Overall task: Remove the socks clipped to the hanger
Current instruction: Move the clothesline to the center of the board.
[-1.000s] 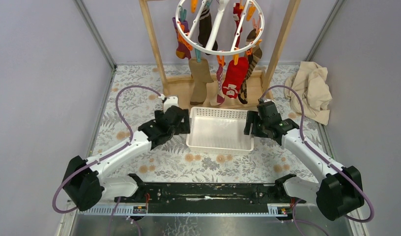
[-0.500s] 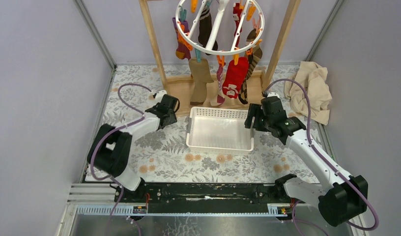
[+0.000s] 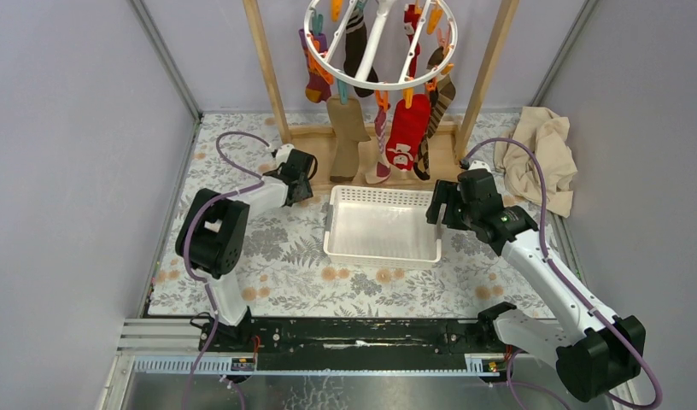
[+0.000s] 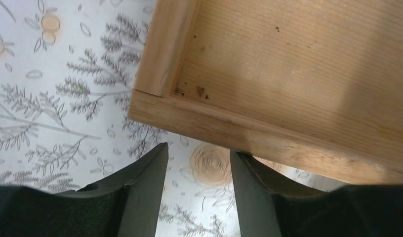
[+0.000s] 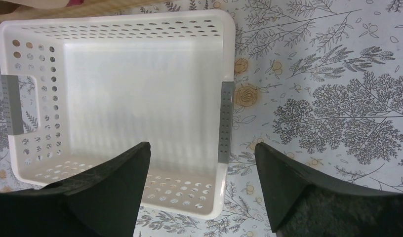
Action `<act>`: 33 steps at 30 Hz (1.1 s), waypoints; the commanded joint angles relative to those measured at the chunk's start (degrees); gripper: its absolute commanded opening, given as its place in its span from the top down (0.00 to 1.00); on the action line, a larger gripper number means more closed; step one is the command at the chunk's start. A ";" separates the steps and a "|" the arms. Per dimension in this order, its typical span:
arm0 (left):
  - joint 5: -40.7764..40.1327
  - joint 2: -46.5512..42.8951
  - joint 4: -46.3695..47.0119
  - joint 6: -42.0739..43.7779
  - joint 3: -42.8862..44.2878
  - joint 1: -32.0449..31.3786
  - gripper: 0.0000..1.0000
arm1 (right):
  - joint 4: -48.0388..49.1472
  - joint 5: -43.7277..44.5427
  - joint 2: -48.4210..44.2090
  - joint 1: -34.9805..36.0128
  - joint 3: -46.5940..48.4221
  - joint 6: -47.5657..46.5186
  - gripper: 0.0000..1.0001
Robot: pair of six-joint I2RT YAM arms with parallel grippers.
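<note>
Our left gripper (image 4: 197, 155) and right gripper (image 5: 202, 150) gape empty; the socks (image 3: 409, 128) hang clipped to the hanger (image 3: 377, 38) above; we risk knocking the rack base (image 4: 288, 74) beside our left gripper, swinging everything.

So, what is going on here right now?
The job is to take the socks off the round white hanger, but no sock is held yet; they hang from its clips above the wooden rack base. The left pincer is open, low beside a corner of that base. The right pincer is open at the right end of the white basket, which has nothing in it.
</note>
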 commanded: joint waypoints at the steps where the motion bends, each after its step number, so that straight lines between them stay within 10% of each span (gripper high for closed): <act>1: -2.26 2.77 4.07 1.37 5.86 1.35 0.43 | 2.15 -1.36 0.10 0.25 -0.87 1.70 0.15; 13: 6.32 -3.55 1.74 -0.22 4.05 2.62 0.32 | 2.93 -3.59 -2.11 0.24 -0.94 2.16 0.07; 18: 12.03 -11.33 -1.22 0.08 2.52 0.66 0.02 | 4.83 -10.68 -4.79 0.24 -2.00 2.18 0.01; 33: 17.95 -34.57 -10.48 2.07 1.71 -8.59 0.01 | 2.63 -16.02 -12.98 0.24 -3.73 5.07 0.00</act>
